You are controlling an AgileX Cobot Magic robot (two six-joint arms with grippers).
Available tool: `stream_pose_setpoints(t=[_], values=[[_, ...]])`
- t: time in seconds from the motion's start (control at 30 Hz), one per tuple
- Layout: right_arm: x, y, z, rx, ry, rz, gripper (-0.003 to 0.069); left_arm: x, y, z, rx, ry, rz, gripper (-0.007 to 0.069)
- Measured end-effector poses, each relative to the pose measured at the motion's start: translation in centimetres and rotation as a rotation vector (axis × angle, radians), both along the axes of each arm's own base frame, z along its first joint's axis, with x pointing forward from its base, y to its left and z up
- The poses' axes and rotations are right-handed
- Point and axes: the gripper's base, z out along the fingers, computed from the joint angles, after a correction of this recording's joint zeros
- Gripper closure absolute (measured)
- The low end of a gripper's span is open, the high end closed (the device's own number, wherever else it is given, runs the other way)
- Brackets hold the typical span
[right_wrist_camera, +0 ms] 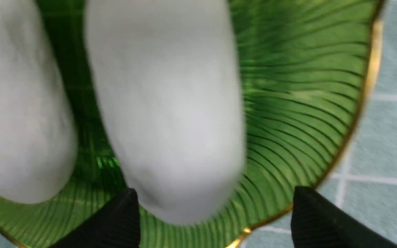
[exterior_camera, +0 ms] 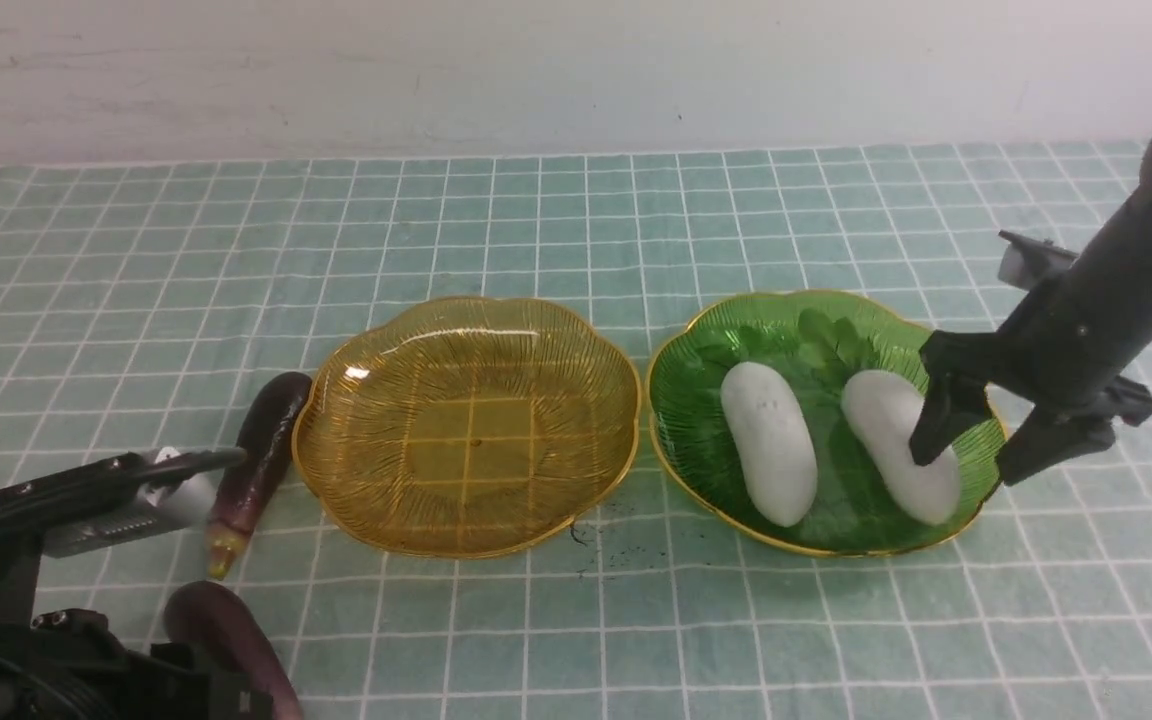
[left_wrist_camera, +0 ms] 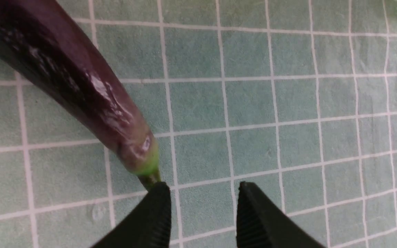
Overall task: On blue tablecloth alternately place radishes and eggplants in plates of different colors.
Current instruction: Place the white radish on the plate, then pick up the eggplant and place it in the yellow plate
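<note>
"White radishes first: where did they lie?" asked Mara.

"Both in the green plate (exterior_camera: 681, 440), right of centre in the front view, side by side, leafy tops toward the far rim," said Jon. "The left radish (exterior_camera: 769, 443) lay alone. The right radish (exterior_camera: 881, 410) had the right gripper (exterior_camera: 966, 462) over its near end."

"Holding it?"

"No. Its jaws stood wide apart, one finger in front of the radish and the other out by the plate's gold rim. The radish rested on the ribbed bottom with a clear gap on one side. I judged so wide a spread suited so thick a vegetable."

"And the eggplants?"

"Neither was in a plate. The upper eggplant (exterior_camera: 261, 450) lay on the blue tablecloth (exterior_camera: 536, 220) left of centre. Its dark end was up against the left rim of the amber plate (exterior_camera: 466, 430), its stem toward the bottom of the frame. The lower eggplant (exterior_camera: 226, 625) lay in the lower left corner, partly hidden by the left arm."

"The left gripper?"

"The left gripper (left_wrist_camera: 202, 187) was partly open with only cloth between its jaws, and it held nothing. An eggplant's green stem tip sat just beside one finger. It looked offset, so I judged it would need to shift over the purple body before closing."

"The amber plate?"

"Empty, mid-frame, just beside the green one. The radishes shared one colour, so the eggplants presumably belonged in the other."
</note>
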Motion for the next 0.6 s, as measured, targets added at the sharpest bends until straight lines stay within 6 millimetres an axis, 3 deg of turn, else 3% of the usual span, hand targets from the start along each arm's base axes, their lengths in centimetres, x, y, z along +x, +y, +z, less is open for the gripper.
stream_pose_setpoints(t=[0.13,0.33,0.5,0.6], values=[[-2.0,-0.4,3.3,-0.047,-0.058,-0.030,0.0092,0.4,0.2,0.2,0.008,-0.046,0.024,0.0373],[-5.3,-0.3,9.0,-0.018,-0.203,-0.044,0.0093,0.8,0.4,0.1,0.031,-0.076,0.036,0.0304],[-11.3,-0.2,14.2,-0.015,-0.363,-0.013,0.0093,1.9,0.5,-0.8,0.047,-0.039,0.066,0.0195],[-14.5,-0.2,15.5,-0.016,-0.417,-0.001,0.0093,2.7,0.6,-1.7,0.052,-0.007,0.094,0.0174]])
